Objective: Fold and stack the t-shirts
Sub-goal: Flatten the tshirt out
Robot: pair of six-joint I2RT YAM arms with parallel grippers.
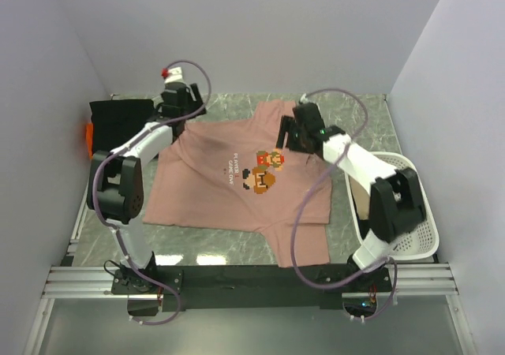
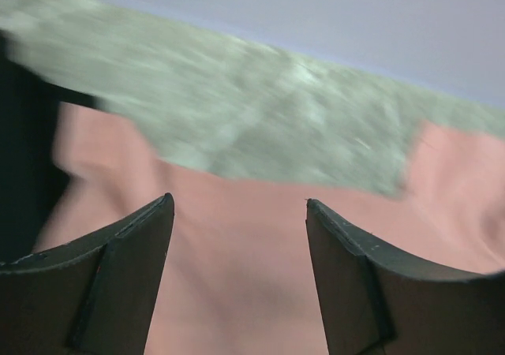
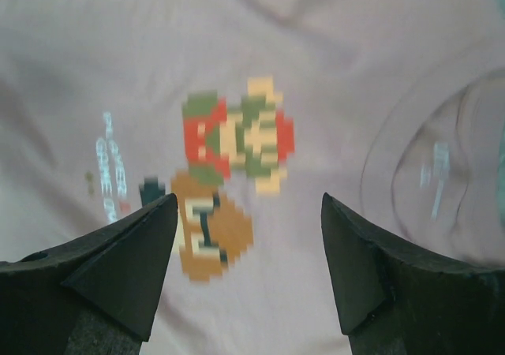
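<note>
The fingers (image 2: pixel 118 252) of the left gripper (image 2: pixel 237 207) stand wide apart and empty over the far-left hem corner of the pink t-shirt (image 1: pixel 221 189), which lies spread face up on the worktop (image 1: pixel 355 110). The right gripper (image 3: pixel 248 201), equally wide and empty, hangs above the chest graphic. For a clean fold, each gripper should pinch an edge squarely. The top and left wrist views show the black t-shirt (image 1: pixel 118 118); only the wrist views show the finger gaps free of cloth.

White links (image 1: pixel 147 140), black joints (image 1: pixel 118 186), looped mauve cables (image 1: pixel 304 213); left hand (image 2: pixel 238 200) and right hand (image 3: pixel 248 197) dark, wedge-fingered.
</note>
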